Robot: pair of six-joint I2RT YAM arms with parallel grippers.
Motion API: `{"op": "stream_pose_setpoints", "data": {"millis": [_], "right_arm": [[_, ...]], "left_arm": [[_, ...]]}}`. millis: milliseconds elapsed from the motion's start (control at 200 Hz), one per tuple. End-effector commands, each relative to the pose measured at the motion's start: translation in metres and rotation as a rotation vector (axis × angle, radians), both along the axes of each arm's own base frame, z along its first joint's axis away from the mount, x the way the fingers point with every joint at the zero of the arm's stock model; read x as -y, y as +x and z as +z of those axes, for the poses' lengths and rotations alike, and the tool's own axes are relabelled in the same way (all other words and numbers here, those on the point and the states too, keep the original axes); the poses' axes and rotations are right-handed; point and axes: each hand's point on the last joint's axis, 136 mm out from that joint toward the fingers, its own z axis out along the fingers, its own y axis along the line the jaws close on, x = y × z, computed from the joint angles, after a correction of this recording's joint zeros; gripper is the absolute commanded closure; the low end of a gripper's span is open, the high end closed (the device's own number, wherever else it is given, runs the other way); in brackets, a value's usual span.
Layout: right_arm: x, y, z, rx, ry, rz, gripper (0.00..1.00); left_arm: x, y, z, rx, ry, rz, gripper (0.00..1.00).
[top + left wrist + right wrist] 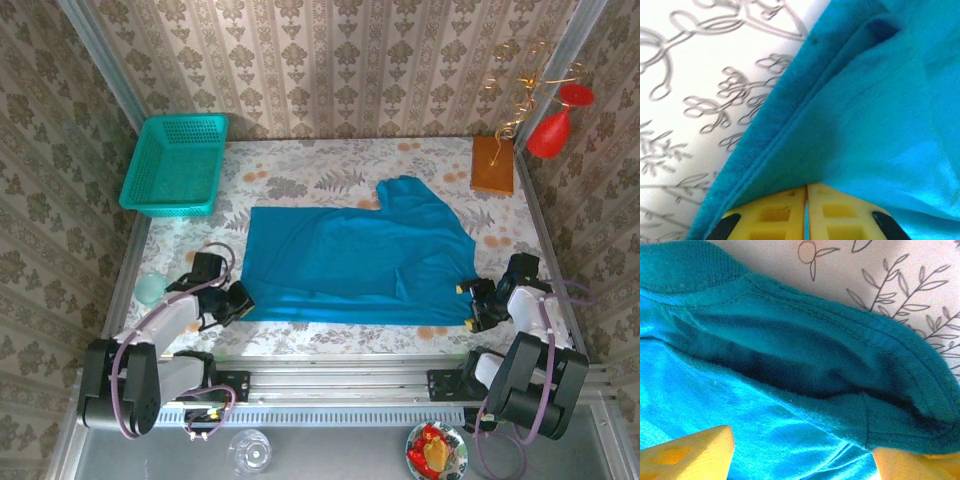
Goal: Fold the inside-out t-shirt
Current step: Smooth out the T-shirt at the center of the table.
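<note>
Top external: left gripper [237, 300] hovers nearly shut over a near corner of the soft blue-teal cloth t-shirt [350, 260] — right gripper [471, 300] gapes astride the other — presumably to fold.

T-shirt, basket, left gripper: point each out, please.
t-shirt [340, 265], top view, middle of its body.
basket [165, 206], top view, near rim.
left gripper [240, 300], top view, between its fingertips at the shirt's corner.
</note>
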Motion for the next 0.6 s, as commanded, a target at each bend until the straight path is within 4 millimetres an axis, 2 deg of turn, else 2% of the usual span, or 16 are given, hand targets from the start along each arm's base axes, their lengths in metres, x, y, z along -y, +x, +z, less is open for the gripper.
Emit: {"op": "stream_pose_setpoints", "data": {"millis": [0,95,195,385,470,595], "right_arm": [[0.016,-0.015,-0.007,-0.073,-0.097,-0.005,0.25],[0.008,-0.012,-0.005,-0.056,-0.052,0.014,0.25],[0.003,-0.005,0.005,-0.014,-0.027,0.034,0.26],[0.002,0.030,0.045,0.172,-0.088,0.155,0.29],[-0.004,0.047,0.058,0.222,-0.101,0.232,0.30],[-0.034,0.076,0.071,0.302,-0.056,0.417,0.33]], "left_arm": [[-0.021,-0.030,-0.015,-0.118,0.092,0.069,0.88],[-0.019,-0.028,-0.009,-0.100,0.079,0.068,0.88],[-0.015,-0.015,0.008,-0.034,0.059,0.051,0.88],[-0.007,0.030,0.060,0.131,0.061,-0.035,0.87],[-0.001,0.048,0.075,0.167,0.078,-0.122,0.86],[0.005,0.080,0.088,0.216,0.099,-0.221,0.84]]}}
